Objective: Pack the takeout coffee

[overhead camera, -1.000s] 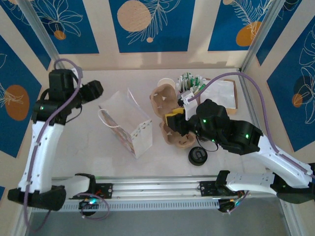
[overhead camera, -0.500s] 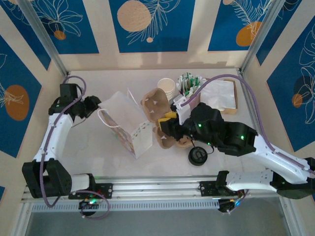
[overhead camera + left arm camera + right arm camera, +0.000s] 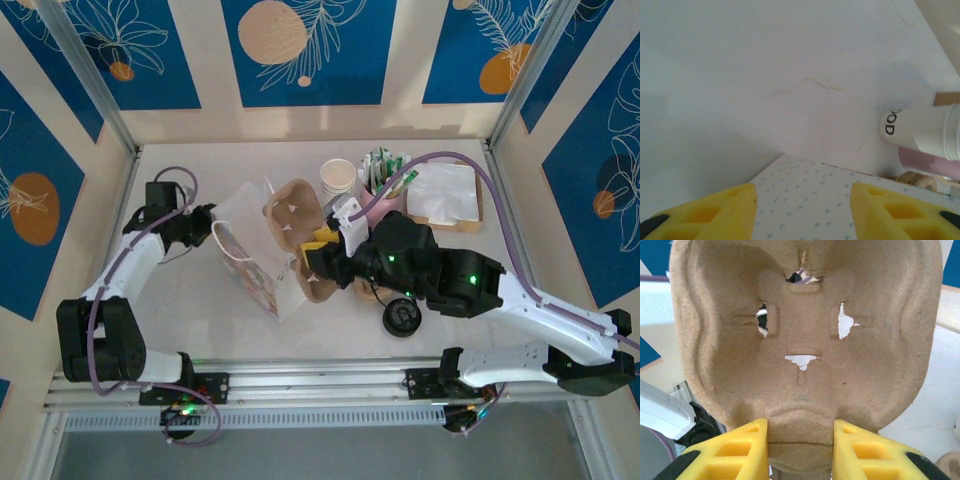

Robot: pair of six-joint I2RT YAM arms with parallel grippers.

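Note:
A white paper bag [image 3: 248, 232] with a heart-print side and a loop handle stands left of centre. My left gripper [image 3: 205, 222] is at its left rim, jaws open. In the left wrist view the left gripper [image 3: 802, 190] has the bag's printed panel [image 3: 805, 202] showing between its yellow fingers and the white table top beyond. My right gripper [image 3: 318, 250] is shut on a brown pulp cup carrier [image 3: 290, 208], held upright just right of the bag. Up close the carrier [image 3: 800, 315] rises from the right gripper [image 3: 800, 429], pinched at its waist.
A white paper cup [image 3: 338, 178], a pink holder of sachets [image 3: 385, 178] and napkins on a wooden tray [image 3: 447, 195] stand at the back right. A black lid [image 3: 402, 318] lies near the front. The cup [image 3: 920, 132] shows past the bag.
The left arm has swung down and right until its gripper reached the bag's left rim. The right arm has carried the cup carrier leftward to the bag.

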